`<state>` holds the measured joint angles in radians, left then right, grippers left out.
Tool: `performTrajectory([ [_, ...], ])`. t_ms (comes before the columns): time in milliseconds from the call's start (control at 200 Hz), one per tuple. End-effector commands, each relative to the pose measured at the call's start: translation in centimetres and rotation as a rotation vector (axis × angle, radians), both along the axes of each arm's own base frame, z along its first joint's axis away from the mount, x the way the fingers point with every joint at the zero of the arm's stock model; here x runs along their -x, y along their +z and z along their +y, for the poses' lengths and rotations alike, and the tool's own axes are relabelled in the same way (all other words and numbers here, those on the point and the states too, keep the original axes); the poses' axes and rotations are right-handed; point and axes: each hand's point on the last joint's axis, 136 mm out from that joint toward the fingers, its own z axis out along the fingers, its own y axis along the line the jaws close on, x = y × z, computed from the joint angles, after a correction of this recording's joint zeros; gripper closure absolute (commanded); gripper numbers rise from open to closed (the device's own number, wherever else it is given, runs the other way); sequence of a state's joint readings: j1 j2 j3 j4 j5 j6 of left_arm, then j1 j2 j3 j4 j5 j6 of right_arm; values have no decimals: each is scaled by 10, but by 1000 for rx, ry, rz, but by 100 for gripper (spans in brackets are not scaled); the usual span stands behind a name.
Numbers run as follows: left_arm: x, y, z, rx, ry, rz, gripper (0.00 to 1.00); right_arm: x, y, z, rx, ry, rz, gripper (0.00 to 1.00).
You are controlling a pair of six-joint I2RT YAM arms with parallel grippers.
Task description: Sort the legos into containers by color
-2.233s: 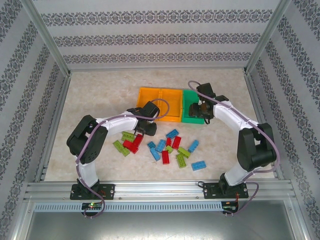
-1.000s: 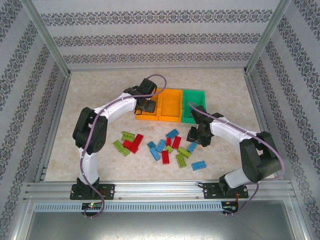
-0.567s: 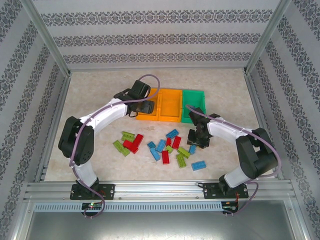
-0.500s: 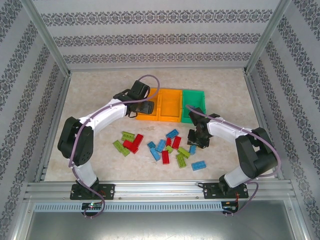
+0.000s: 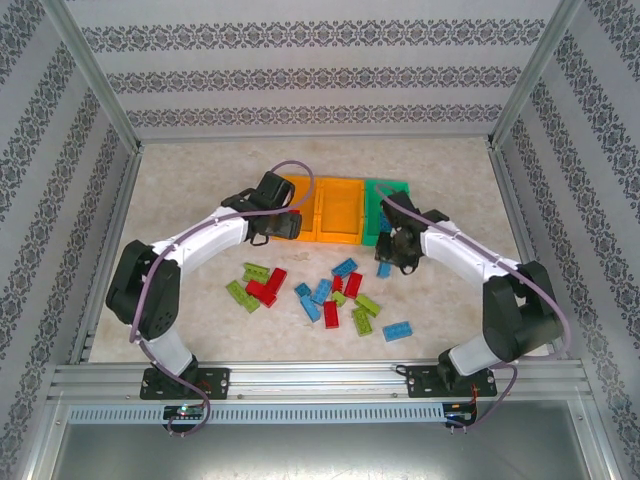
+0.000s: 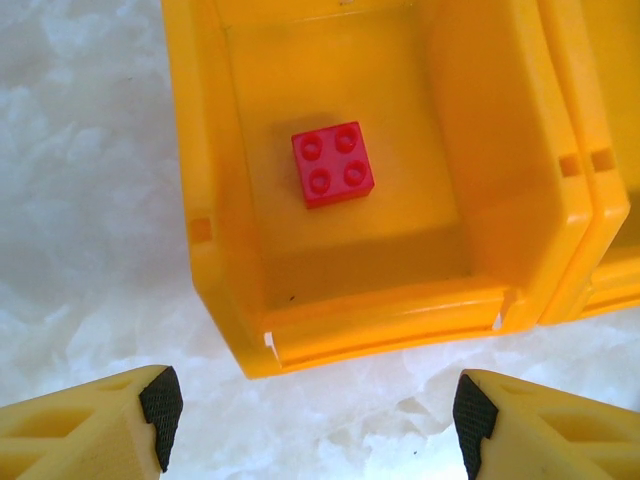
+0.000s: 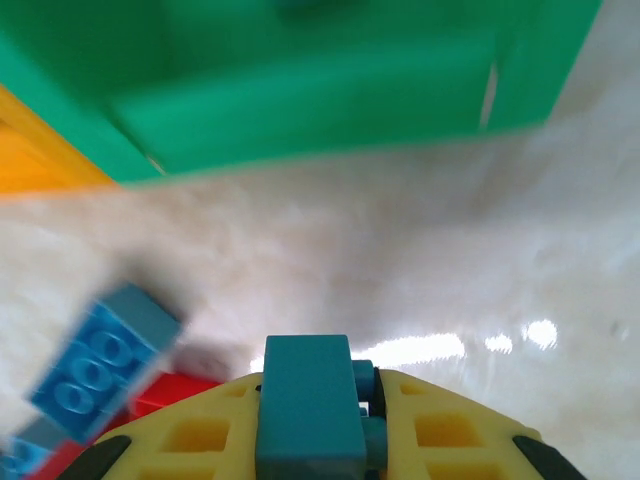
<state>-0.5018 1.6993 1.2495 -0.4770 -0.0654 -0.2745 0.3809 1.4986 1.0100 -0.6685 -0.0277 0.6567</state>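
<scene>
In the glossy left orange bin (image 6: pixel 210 230) a square four-stud red brick (image 6: pixel 333 164) lies flat, with the left gripper (image 6: pixel 315 415) spread wide just near of its rim. The right gripper (image 7: pixel 310 440), pinching a smooth blue brick (image 7: pixel 305 400), has lifted from the loose legos (image 5: pixel 320 290) toward the green bin (image 7: pixel 300 90), which is blurred and cut off.

A red lego (image 6: pixel 333 164) is seen studs-up mid-floor in an orange container (image 6: pixel 380 335); the left gripper (image 6: pixel 315 420) is held spread wide just off its near wall, above the table (image 6: pixel 80 200).
</scene>
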Motion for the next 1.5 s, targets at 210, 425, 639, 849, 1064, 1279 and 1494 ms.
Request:
performTrajectory([
  [210, 28, -9, 22, 3, 80, 31, 23, -90, 59, -33, 146, 34, -255, 83],
  [425, 41, -16, 31, -3, 109, 54, 20, -134, 45, -33, 189, 74, -246, 82],
  [639, 56, -21, 37, -6, 125, 93, 18, -151, 22, -33, 199, 92, -193, 73],
  [849, 74, -36, 49, -33, 179, 160, 17, -153, 15, -29, 183, 107, -179, 59],
  [1064, 84, -47, 57, -62, 175, 181, 14, -150, 25, -26, 155, 111, -203, 46],
  [1279, 91, -55, 63, -63, 223, 233, 14, -143, 33, -28, 142, 98, -219, 43],
  [1494, 96, -68, 61, -32, 230, 277, 16, -140, 34, -29, 135, 98, -215, 43],
])
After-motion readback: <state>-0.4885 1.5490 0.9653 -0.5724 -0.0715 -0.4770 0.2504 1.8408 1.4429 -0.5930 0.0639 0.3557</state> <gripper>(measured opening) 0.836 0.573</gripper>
